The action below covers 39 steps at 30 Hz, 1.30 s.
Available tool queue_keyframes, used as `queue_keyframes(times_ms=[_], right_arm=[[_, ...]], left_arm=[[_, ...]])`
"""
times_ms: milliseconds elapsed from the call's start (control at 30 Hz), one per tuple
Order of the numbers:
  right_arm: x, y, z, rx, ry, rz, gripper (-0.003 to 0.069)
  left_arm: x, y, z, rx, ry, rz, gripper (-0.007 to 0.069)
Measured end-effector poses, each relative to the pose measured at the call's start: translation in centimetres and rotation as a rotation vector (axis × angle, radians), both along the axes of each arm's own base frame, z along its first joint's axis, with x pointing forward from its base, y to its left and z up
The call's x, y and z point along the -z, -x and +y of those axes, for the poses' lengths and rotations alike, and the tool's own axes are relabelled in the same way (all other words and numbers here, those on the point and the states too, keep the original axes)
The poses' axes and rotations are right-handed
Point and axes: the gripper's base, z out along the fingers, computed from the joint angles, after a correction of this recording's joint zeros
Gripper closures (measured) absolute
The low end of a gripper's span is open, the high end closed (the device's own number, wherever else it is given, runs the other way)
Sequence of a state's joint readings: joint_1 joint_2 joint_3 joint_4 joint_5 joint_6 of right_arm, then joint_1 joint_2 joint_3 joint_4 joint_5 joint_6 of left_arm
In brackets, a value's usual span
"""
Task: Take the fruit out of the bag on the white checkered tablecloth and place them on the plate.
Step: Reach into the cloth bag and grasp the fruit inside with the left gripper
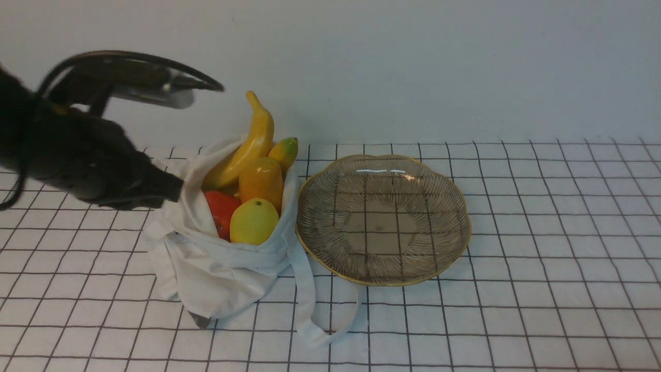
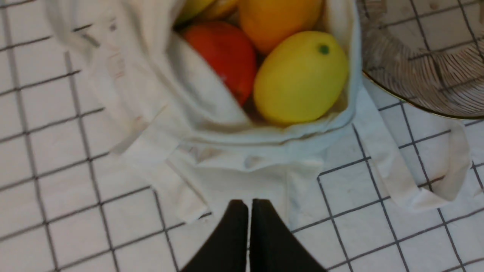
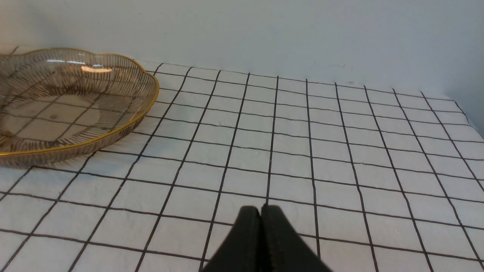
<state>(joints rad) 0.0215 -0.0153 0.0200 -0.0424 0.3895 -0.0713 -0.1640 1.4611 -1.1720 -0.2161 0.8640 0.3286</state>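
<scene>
hovering just beside the soft white cloth tote bag (image 2: pixel 227 166), the left gripper (image 2: pixel 249 226) is seen closed and empty (the right gripper (image 3: pixel 261 230) likewise); glossy toy fruit (image 2: pixel 300 77) is kept inside it.

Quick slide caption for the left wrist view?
Shut left gripper near the white bag of lemon, red fruit and mango; plate alongside.

Fruit (image 1: pixel 261 182) fills the bag (image 1: pixel 217 268), left of and perhaps touching the plate (image 1: pixel 383 282), on the tablecloth (image 1: pixel 542 289).
</scene>
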Motion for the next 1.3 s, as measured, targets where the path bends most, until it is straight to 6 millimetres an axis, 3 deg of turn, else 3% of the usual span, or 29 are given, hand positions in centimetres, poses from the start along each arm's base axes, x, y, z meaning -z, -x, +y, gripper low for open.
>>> queue_keyframes(times_ms=[167, 300, 433, 667, 733, 833, 1067, 1233, 1300], right_arm=[[0.0, 0.0, 0.0, 0.0, 0.0, 0.0, 0.0673], [0.0, 0.0, 0.0, 0.0, 0.0, 0.0, 0.0673], [0.0, 0.0, 0.0, 0.0, 0.0, 0.0, 0.0673], [0.0, 0.0, 0.0, 0.0, 0.0, 0.0, 0.0673], [0.0, 0.0, 0.0, 0.0, 0.0, 0.0, 0.0673], [0.0, 0.0, 0.0, 0.0, 0.0, 0.0, 0.0673], [0.0, 0.0, 0.0, 0.0, 0.0, 0.0, 0.0673], [0.0, 0.0, 0.0, 0.0, 0.0, 0.0, 0.0673], [0.0, 0.0, 0.0, 0.0, 0.0, 0.0, 0.0673]], left_arm=[[2.8, -3.5, -3.7, 0.133, -0.031, 0.067, 0.0632], [3.7, -4.7, -4.8, 0.155, -0.035, 0.071, 0.0622], [4.3, -5.7, -5.5, 0.155, -0.032, 0.021, 0.0529], [5.2, -6.6, -6.3, 0.157, -0.031, -0.03, 0.0184], [6.2, -6.9, -6.3, 0.159, -0.038, -0.008, 0.0104], [7.3, -7.2, -6.4, 0.159, -0.044, 0.019, 0.0045], [8.8, -7.8, -6.6, 0.155, -0.05, 0.035, 0.006], [9.0, -7.9, -6.6, 0.155, -0.052, 0.04, 0.0183], [9.0, -7.9, -6.6, 0.155, -0.052, 0.04, 0.0192]])
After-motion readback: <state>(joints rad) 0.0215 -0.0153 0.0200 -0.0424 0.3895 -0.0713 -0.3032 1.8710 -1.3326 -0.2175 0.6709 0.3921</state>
